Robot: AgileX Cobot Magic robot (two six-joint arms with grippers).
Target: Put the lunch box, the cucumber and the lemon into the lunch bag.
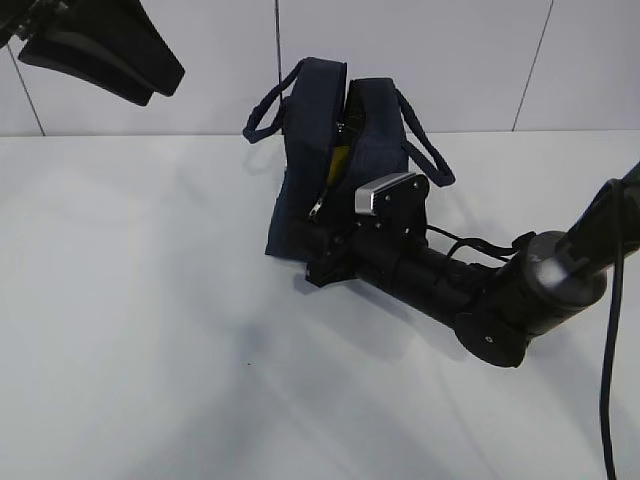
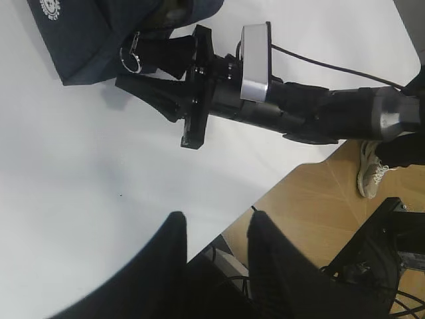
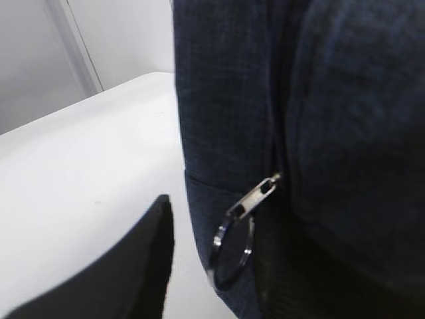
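White tabletop [image 1: 150, 330] carries the lunch bag [image 1: 310, 190], upright, its zipper ring [image 3: 231, 249] hanging just ahead of my right gripper [image 2: 143, 70]. I read its fingers as spread at the bag's lower end, gripping nothing I can confirm. My left gripper [image 2: 216, 256] hangs apart-jawed and empty, well away from the bag.

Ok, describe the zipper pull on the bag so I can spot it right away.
Find the dark navy lunch bag standing at the back of the white table. At the low end of its zipper, just ahead of the right claw, hangs a metal ring pull, the only shiny loop against the dark fabric.
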